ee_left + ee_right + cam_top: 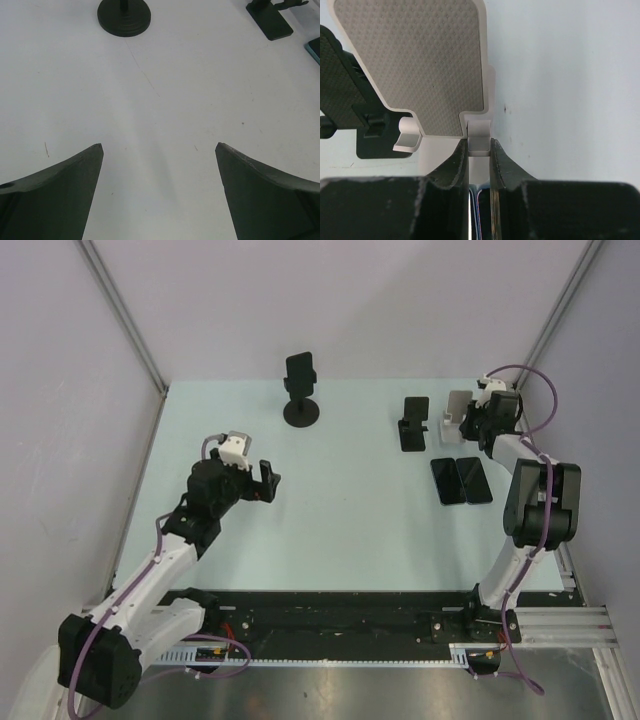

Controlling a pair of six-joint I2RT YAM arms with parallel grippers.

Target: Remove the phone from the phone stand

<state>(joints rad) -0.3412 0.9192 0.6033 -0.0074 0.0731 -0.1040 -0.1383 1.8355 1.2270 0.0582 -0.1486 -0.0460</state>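
My right gripper point(479, 145) is shut on the right lip of the silver phone stand point(415, 60). The stand's grey dotted back plate is bare and its two lips hold nothing. In the top view the right gripper point(478, 423) sits beside the silver stand point(457, 408) at the back right; it holds the stand's lip, not a phone. My left gripper point(268, 478) is open and empty over the middle left of the table, its fingers point(60, 185) wide apart.
Two dark phones point(460, 480) lie flat side by side in front of the stands. A black folding stand point(414, 425) is left of the silver one. A black stand with a round base point(302, 410) is at the back centre, also in the left wrist view point(123, 17).
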